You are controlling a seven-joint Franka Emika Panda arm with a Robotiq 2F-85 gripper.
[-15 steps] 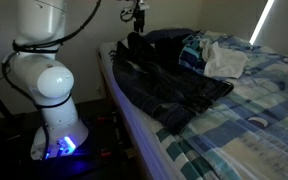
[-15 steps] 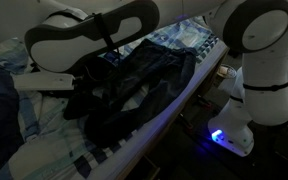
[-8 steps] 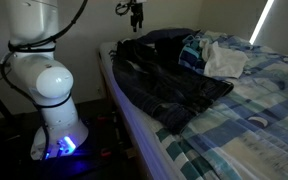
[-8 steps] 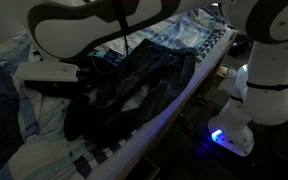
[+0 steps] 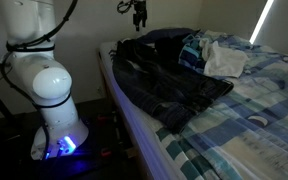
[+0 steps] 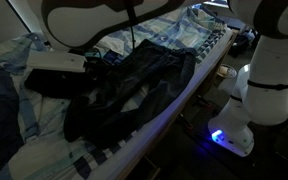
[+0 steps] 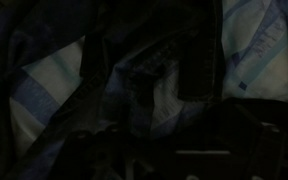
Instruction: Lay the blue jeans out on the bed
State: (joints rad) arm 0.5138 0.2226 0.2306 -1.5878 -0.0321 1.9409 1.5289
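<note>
Overhead, the dark Robotiq gripper (image 5: 137, 14) hangs above the crumpled dark blue denim jeans (image 5: 169, 85), apparently touching nothing; its jaws stand fully open.

Likely a home bedroom, though the light is dim: a bed (image 5: 246, 128) with a blue checked sheet (image 6: 44, 150) stands against a plain wall (image 5: 89, 25), clothes (image 5: 222, 58) heaped on it.

Dim and murky, dark blue jeans (image 7: 189, 50) lie rumpled over pale plaid bedding (image 7: 259, 50).
</note>
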